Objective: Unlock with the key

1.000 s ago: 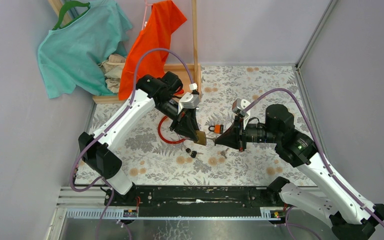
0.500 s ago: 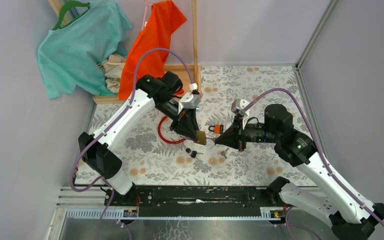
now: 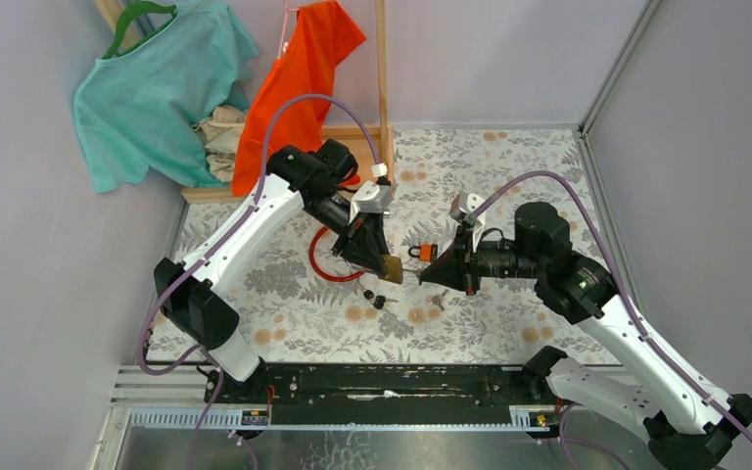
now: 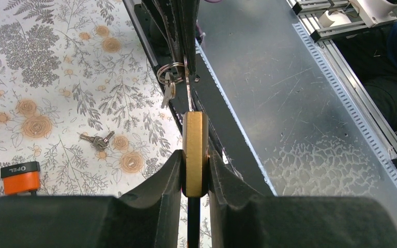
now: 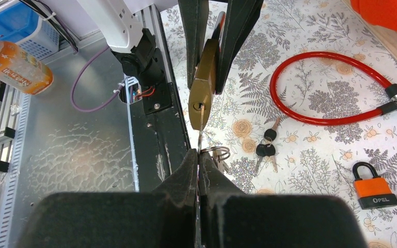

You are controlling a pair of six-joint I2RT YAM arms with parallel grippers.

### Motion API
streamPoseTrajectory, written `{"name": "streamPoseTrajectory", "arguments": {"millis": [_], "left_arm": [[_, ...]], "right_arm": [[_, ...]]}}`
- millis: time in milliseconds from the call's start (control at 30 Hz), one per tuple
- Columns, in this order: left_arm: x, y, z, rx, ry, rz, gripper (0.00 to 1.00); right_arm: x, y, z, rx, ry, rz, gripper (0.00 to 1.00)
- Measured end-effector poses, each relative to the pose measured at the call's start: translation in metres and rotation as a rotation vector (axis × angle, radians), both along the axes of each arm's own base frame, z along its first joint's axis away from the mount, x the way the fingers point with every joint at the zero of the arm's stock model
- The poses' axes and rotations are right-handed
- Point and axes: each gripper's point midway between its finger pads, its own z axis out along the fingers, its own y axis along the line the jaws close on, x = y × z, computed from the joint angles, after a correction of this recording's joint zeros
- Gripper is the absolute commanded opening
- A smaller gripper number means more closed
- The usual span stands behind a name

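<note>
A brass padlock (image 3: 392, 271) is held edge-on above the table, and my left gripper (image 4: 195, 163) is shut on its body (image 4: 195, 150). My right gripper (image 5: 199, 157) is shut on a silver key (image 5: 200, 124). The key's blade reaches the keyhole in the padlock's bottom face (image 5: 201, 95). In the left wrist view the key (image 4: 188, 95) runs from the padlock to the right gripper's fingers, with a key ring and a spare key hanging beside it. Both grippers meet over the table's middle (image 3: 406, 276). The shackle is hidden.
On the floral table lie an orange padlock (image 3: 428, 252), a red cable lock (image 3: 325, 262), black-headed keys (image 3: 374, 297) and a small silver key pair (image 3: 438, 302). A wooden rack with teal and orange garments (image 3: 294, 88) stands at the back left.
My right arm has shifted slightly left, toward the padlock. The left arm and the padlock have stayed put.
</note>
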Motion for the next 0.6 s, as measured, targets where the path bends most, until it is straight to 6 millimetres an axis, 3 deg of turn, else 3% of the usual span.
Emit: {"name": "streamPoseTrajectory", "arguments": {"millis": [600], "left_arm": [[0.0044, -0.0007, 0.001, 0.015, -0.017, 0.005, 0.0]], "right_arm": [[-0.0021, 0.0029, -0.0011, 0.005, 0.001, 0.019, 0.0]]}}
